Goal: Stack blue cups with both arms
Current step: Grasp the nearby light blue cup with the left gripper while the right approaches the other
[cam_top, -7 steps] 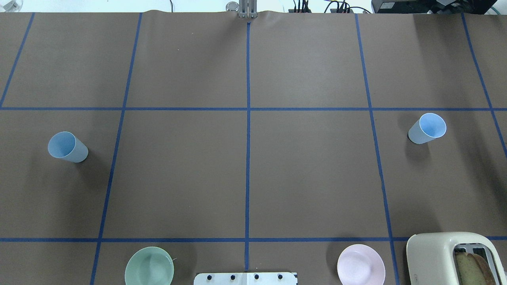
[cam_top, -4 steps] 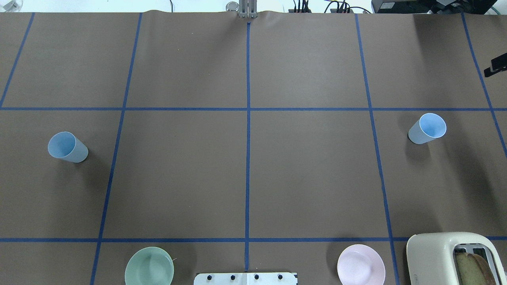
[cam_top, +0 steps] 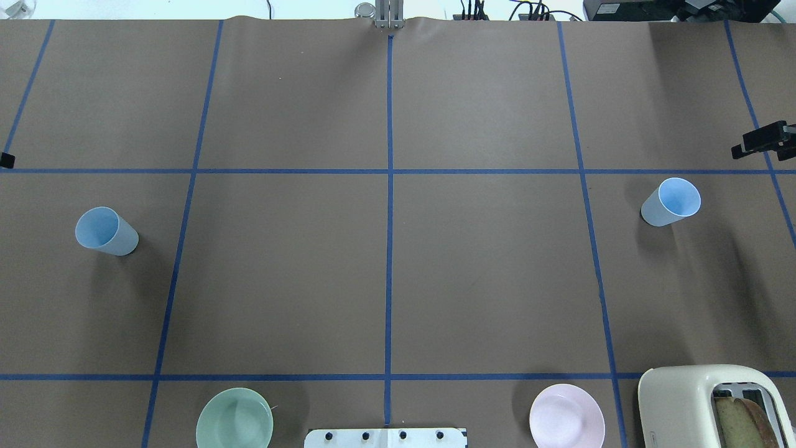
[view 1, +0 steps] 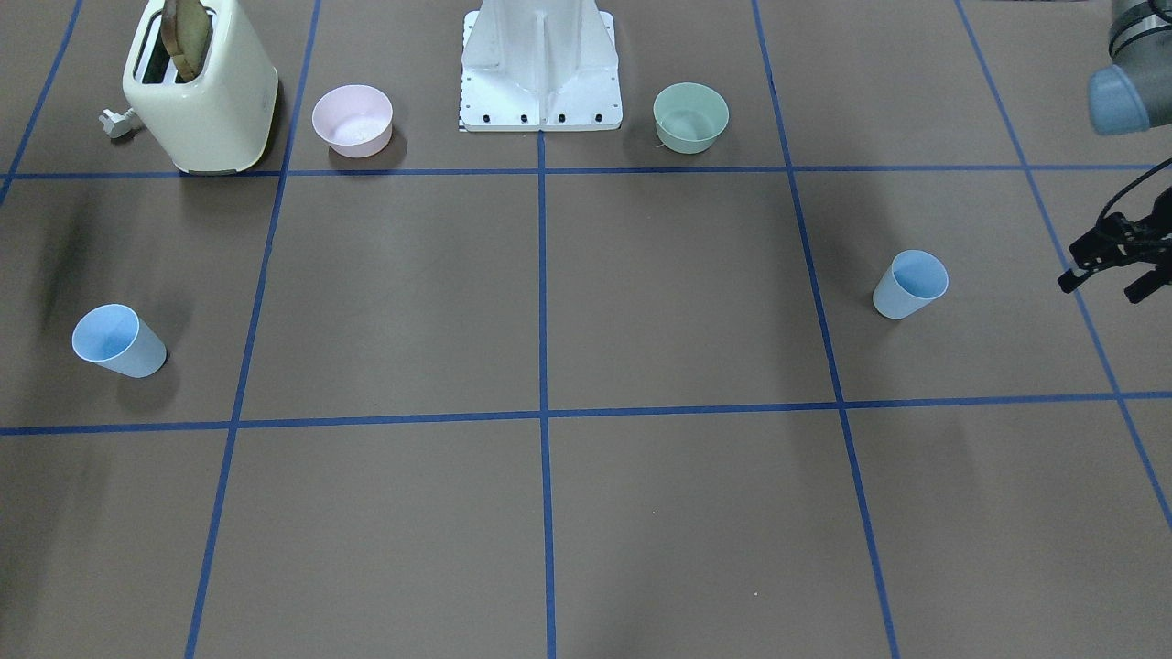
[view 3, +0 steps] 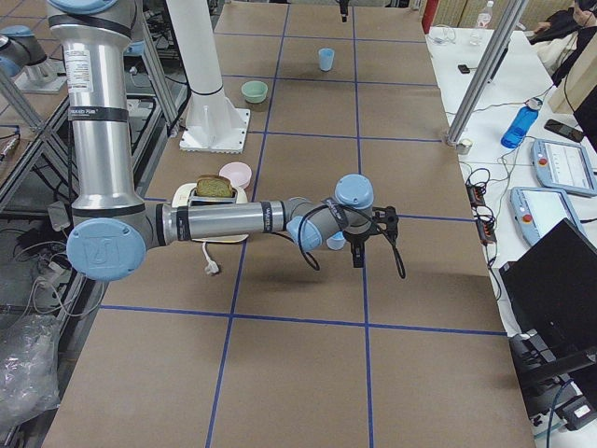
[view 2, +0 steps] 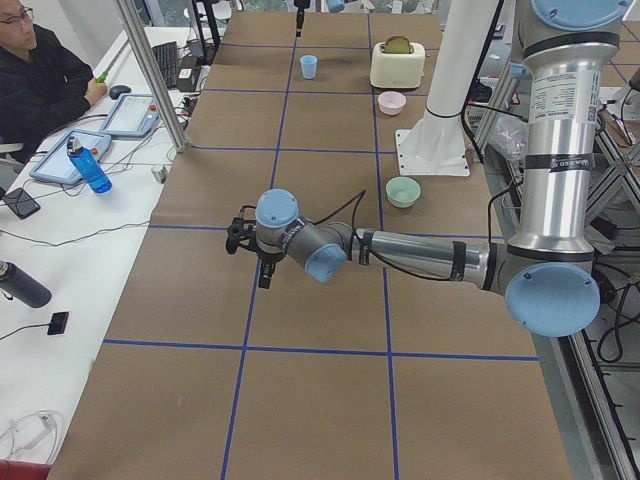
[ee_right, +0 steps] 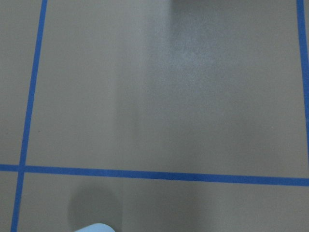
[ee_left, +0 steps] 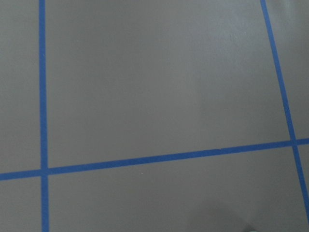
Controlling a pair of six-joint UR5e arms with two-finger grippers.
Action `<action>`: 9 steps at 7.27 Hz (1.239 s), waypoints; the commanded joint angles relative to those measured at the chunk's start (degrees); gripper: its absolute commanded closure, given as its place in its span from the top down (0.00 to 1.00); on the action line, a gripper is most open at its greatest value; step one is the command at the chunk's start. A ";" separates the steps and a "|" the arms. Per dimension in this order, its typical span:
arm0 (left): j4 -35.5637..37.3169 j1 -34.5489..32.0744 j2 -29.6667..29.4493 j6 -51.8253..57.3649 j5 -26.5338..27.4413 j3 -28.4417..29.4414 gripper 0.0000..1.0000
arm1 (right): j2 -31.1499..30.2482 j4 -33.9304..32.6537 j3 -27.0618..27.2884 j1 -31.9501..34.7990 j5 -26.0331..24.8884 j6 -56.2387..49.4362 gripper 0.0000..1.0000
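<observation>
Two pale-blue cups stand upright and far apart on the brown table. The left cup (cam_top: 106, 231) (view 1: 911, 284) is on my left side, the right cup (cam_top: 671, 202) (view 1: 117, 340) on my right. My left gripper (view 1: 1103, 288) hovers outboard of the left cup with its fingers spread and empty; only its tip (cam_top: 6, 160) shows at the overhead view's left edge. My right gripper (cam_top: 755, 144) pokes in at the right edge, beyond and outboard of the right cup; I cannot tell whether it is open. A pale-blue rim (ee_right: 91, 228) shows at the bottom of the right wrist view.
A cream toaster (cam_top: 709, 404) with a bread slice stands at the near right. A pink bowl (cam_top: 566, 415) and a green bowl (cam_top: 234, 418) flank the white base pedestal (view 1: 540, 64). An operator (view 2: 40, 80) sits at a side desk.
My right gripper has come in from the overhead view's right edge and moved nearer the right cup. My left gripper's tip has appeared at the left edge. The cups have not moved.
</observation>
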 commanded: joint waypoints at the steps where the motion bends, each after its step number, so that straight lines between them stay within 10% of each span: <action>1: -5.29 7.42 2.17 -7.93 2.44 -1.97 0.98 | -0.91 0.36 0.70 -0.98 0.13 0.60 1.00; 9: -5.38 18.36 3.57 -9.99 8.95 -4.01 0.97 | -0.39 0.01 1.93 -1.16 0.31 2.27 1.00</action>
